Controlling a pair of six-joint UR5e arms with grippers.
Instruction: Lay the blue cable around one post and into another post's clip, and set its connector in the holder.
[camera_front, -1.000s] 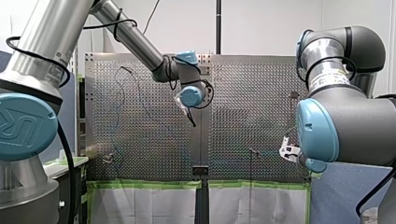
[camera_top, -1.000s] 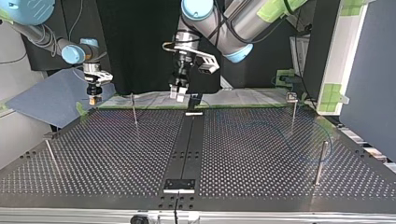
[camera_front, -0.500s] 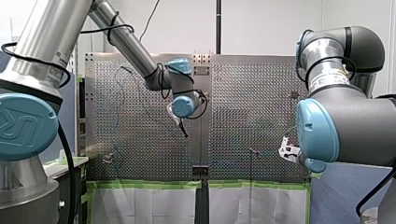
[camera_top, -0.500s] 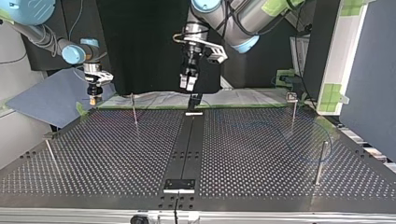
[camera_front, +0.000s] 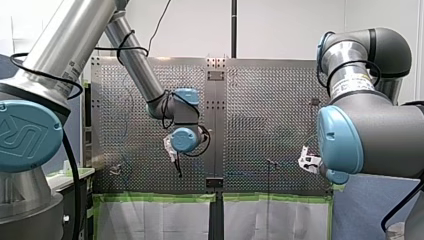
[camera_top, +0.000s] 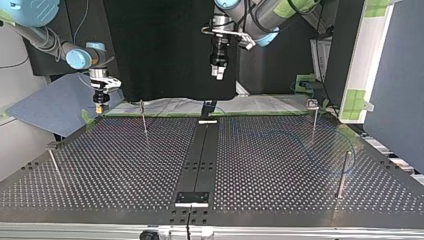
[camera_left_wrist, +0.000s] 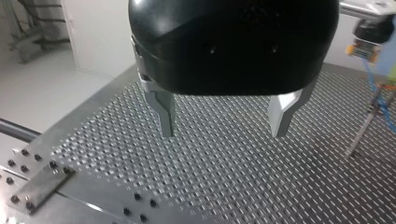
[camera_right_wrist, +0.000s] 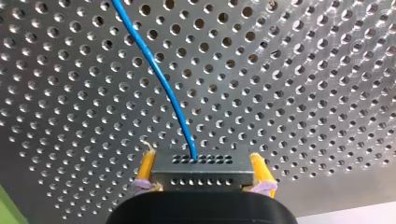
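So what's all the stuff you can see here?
table: one, silver, full of holes, under everything
posts: four, thin metal, standing on the table
blue cable: one, blue, leading from the connector across the table
connector: one, grey, between yellow pads
green tape: strips, green, along the table's edge
left gripper: one, black with metal fingers, open and empty above the table
right gripper: one, yellow pads, shut on the connector

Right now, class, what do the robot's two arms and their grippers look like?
Both my left arm and my right arm: silver tubes, grey joints, light-blue caps, black cables; my left gripper: black, rounded, metal fingers; my right gripper: black, yellow pads.
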